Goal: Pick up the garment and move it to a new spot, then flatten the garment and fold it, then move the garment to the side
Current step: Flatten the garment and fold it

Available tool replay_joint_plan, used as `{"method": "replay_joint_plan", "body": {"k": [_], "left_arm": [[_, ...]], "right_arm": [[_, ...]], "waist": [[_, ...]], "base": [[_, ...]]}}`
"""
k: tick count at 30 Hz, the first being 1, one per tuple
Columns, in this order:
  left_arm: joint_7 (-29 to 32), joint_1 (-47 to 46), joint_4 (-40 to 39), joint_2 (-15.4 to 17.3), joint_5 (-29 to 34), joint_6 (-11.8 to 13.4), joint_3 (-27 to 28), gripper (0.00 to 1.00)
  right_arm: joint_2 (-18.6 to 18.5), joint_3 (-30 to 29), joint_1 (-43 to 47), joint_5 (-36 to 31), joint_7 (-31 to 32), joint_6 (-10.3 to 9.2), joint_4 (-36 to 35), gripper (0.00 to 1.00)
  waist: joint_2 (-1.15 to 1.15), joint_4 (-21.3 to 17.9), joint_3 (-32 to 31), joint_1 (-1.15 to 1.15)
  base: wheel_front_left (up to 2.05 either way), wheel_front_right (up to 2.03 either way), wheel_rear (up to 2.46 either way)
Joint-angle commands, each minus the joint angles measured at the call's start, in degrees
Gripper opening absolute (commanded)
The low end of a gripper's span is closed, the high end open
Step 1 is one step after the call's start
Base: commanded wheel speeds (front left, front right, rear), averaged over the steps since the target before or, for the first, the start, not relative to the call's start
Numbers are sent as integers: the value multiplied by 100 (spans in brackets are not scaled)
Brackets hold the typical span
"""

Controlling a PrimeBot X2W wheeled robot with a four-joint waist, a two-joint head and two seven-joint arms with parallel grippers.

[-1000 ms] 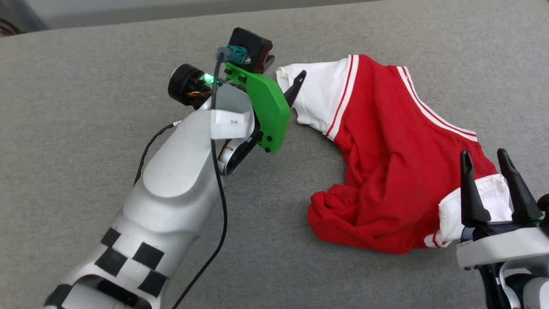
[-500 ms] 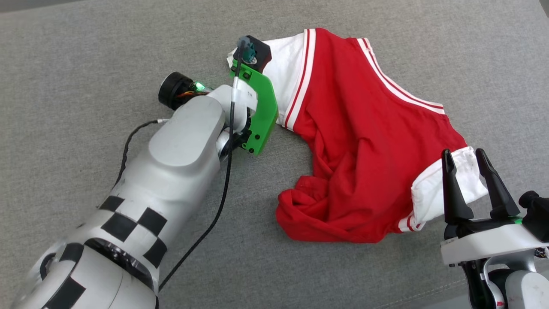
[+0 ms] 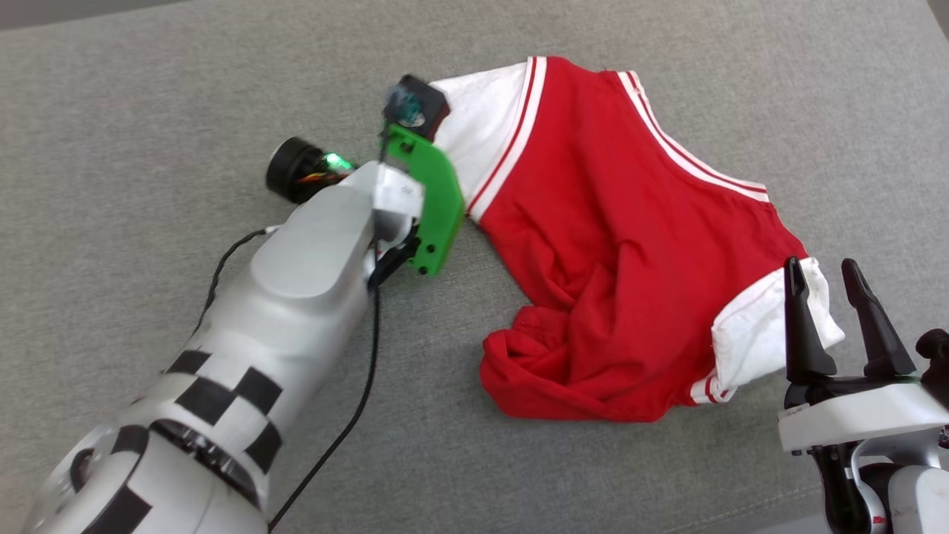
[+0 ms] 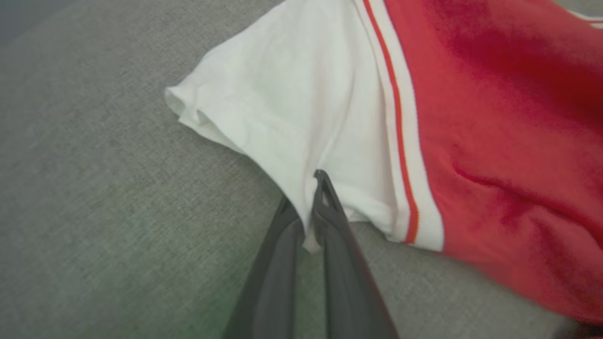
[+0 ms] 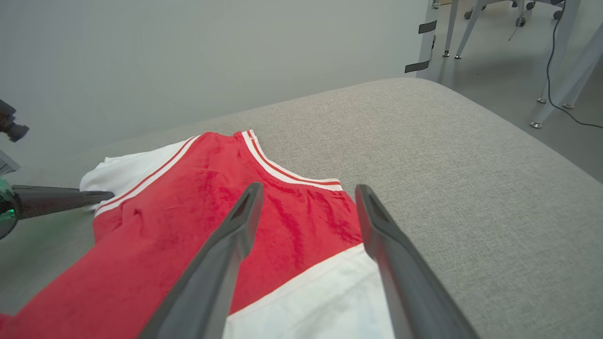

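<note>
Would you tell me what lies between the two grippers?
The garment lies between them, seen in the head view; the left gripper is shut on one white sleeve, the right gripper stands open at the other.

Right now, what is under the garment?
The garment lies on the grey cushion, which shows all around it. Whatever is beneath its bunched red hem is covered. The left pincer pinches the edge of one white sleeve.
</note>
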Motion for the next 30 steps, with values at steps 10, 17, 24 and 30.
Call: {"method": "replay_joint_plan", "body": {"k": [10, 17, 24, 30], "left_arm": [[-1336, 1053, -809, 931, -155, 208, 335, 0], [-1625, 2448, -2122, 1572, -581, 831, 745, 0], [-1620, 4195, -3571, 1992, -1047, 1712, 1024, 0], [-1775, 5065, -4112, 1869, -1307, 2011, 1047, 0]], "right_arm": [[-9, -427, 138, -238, 374, -4, -124, 100], [-9, -602, 263, -367, 580, -4, -174, 100], [-9, -659, 419, -502, 806, -4, -252, 100], [-9, -663, 556, -624, 1033, -4, -358, 100]], "waist": [[0, 900, -850, 0], [0, 1241, -1148, 0], [0, 1463, -1350, 0], [0, 1539, -1503, 0]], "base": [[0, 0, 0], [0, 0, 0], [0, 0, 0], [0, 0, 0]]}}
